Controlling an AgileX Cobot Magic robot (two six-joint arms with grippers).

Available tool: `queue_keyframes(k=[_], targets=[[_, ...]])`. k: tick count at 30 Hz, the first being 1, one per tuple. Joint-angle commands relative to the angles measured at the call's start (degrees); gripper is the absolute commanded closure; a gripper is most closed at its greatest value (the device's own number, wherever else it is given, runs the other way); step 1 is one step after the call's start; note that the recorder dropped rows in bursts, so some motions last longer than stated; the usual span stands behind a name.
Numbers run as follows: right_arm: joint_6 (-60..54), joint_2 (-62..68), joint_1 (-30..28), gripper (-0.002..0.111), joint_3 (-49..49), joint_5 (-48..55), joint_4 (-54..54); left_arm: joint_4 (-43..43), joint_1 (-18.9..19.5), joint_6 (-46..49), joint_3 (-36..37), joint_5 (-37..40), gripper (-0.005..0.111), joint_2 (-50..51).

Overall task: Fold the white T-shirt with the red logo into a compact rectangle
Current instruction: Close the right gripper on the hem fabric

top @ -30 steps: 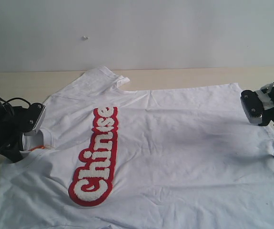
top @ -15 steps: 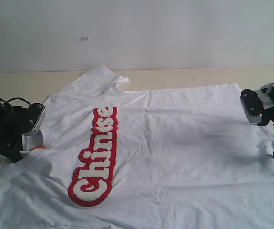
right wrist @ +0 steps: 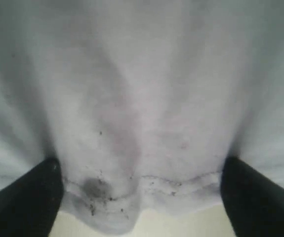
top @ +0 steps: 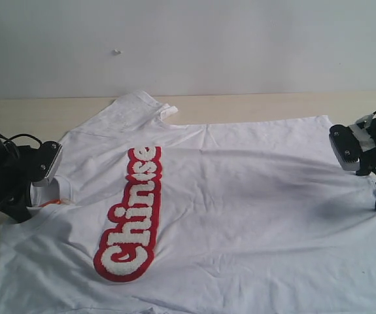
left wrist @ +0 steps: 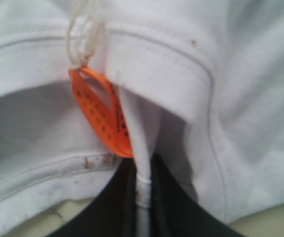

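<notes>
A pale wooden table (top: 253, 104) carries a white short-sleeved cotton T-shirt (top: 253, 209), spread flat with its collar toward the table's left edge and its hem toward the right edge. A long fuzzy red logo (top: 132, 212) with puffy white letters runs across the chest. The black left gripper (left wrist: 142, 170) is clenched on a fold of the ribbed collar, beside a small orange tag (left wrist: 102, 113). The black right gripper (right wrist: 141, 160) is closing, fingers still wide apart astride the hem.
</notes>
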Motion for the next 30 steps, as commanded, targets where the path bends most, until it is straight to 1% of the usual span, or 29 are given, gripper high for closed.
queue_keyframes(k=[1,4,7,8,30], targets=[[-0.4,2.3,-0.3,0.062,0.7,-2.9,-1.8,1.1,0.1,0.0,0.4,-0.2,0.107,0.8],[-0.4,2.3,-0.3,0.087,0.7,-2.9,-1.8,1.1,0.1,0.0,0.4,-0.2,0.107,0.8],[-0.4,2.3,-0.3,0.105,0.7,-2.9,-1.8,1.1,0.1,0.0,0.4,-0.2,0.107,0.8],[-0.4,2.3,-0.3,0.108,0.7,-2.9,-1.8,1.1,0.1,0.0,0.4,-0.2,0.107,0.8],[-0.3,2.3,-0.3,0.108,0.7,-2.9,-1.4,1.1,0.1,0.0,0.4,-0.2,0.107,0.8]])
